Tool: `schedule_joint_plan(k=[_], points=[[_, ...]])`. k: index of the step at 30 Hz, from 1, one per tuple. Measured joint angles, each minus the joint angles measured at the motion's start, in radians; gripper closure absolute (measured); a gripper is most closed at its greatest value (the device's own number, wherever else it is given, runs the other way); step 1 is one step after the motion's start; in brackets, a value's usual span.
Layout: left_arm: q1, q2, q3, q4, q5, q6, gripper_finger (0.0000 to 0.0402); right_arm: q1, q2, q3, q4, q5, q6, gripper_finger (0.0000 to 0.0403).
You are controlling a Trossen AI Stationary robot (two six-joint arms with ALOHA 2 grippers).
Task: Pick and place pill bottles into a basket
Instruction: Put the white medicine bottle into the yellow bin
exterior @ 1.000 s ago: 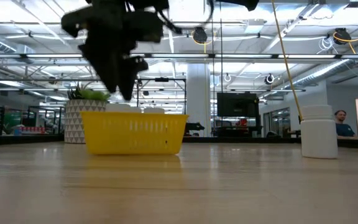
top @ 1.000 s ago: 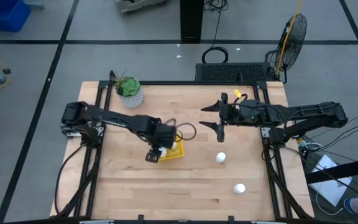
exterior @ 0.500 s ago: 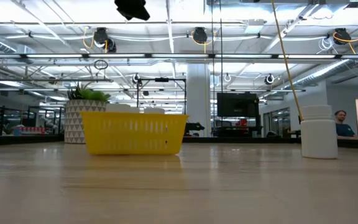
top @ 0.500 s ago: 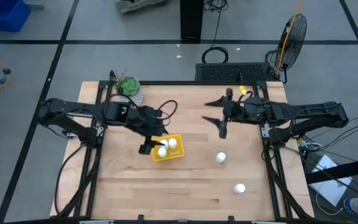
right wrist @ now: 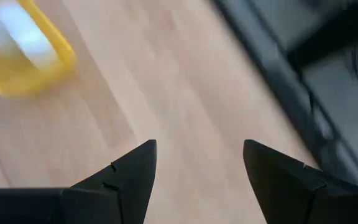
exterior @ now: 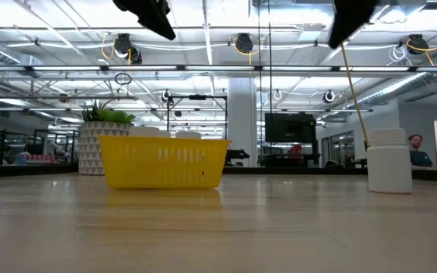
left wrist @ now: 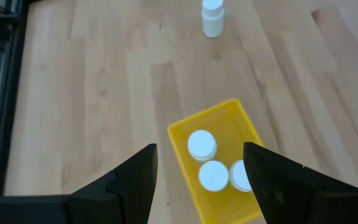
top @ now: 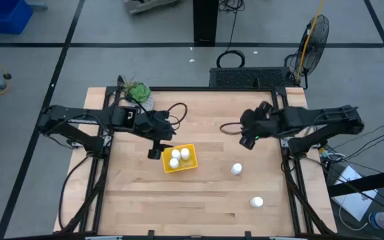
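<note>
Wooden table [top: 199,200] carries everything, both arms hang above it. Left arm reaches in from the left side, left gripper [top: 155,151] sits in the air just beside the basket's left end, fingers [left wrist: 138,180] spread, nothing between them. Right arm comes in from the right side, right gripper [top: 249,138] is over bare wood in the right half, well apart from any bottle, fingers [right wrist: 135,177] spread and empty too.

White speckled plant pot [top: 141,101] stands near the table's far left corner.

Yellow basket [top: 192,163] lies left of table centre, flat on the wood. Three pill bottles [top: 179,157] stand upright in it, caps up, packed close.

Two more bottles on the table to the right of the basket: one [top: 237,169] near centre-right, one [top: 257,201] closer to the front right corner. Both upright, well apart from each other.
</note>
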Motion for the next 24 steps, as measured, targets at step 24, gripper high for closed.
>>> schedule_joint_plan(k=[24], points=[[0.142, -0.036, -0.143, 0.129, 0.158, 0.045, 0.0160, 0.199, -0.027, -0.387, 0.317, -0.255, 0.471, 0.0170]])
